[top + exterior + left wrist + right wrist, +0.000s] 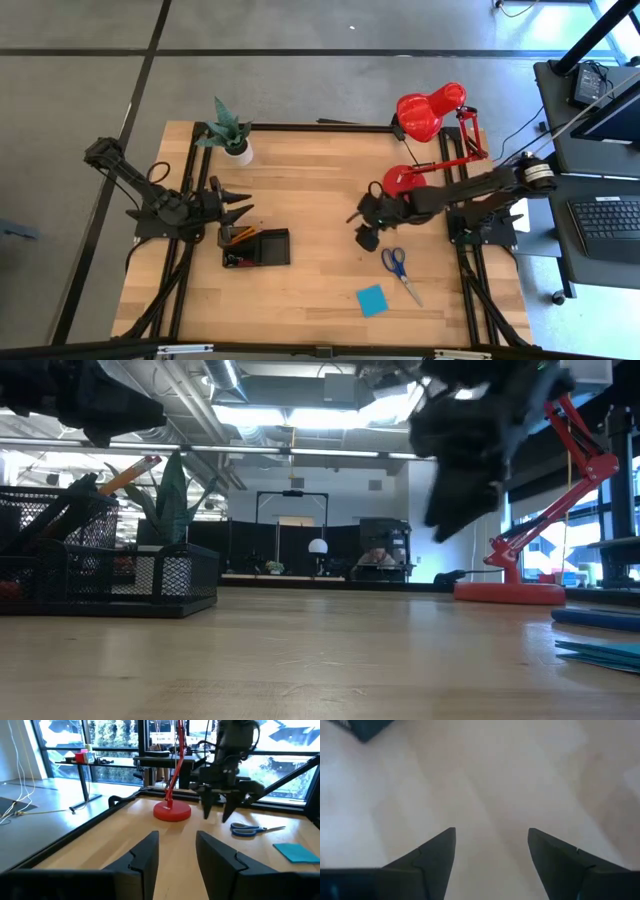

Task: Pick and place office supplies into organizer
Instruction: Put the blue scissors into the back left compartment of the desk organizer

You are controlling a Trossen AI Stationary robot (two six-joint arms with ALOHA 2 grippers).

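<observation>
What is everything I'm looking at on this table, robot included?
organizer: one, black mesh, left of the table's middle, an orange pencil in it
scissors: one pair, blue handles, right front
sticky-note pad: one, blue, front, beside the scissors
desk lamp: one, red, right rear
potted plant: one, green, left rear
left gripper: dark, open, just behind the organizer
right gripper: dark, open, above bare wood near the scissors

organizer (110, 575): black mesh, on table (320, 660) at 9 o'clock | orange pencil (130, 473): tilted, poking out its top | gripper (462, 480): dark, hanging above table at 1 o'clock | red lamp (520, 592): base at 3 o'clock | blue items (600, 635): flat at 4 o'clock
</observation>
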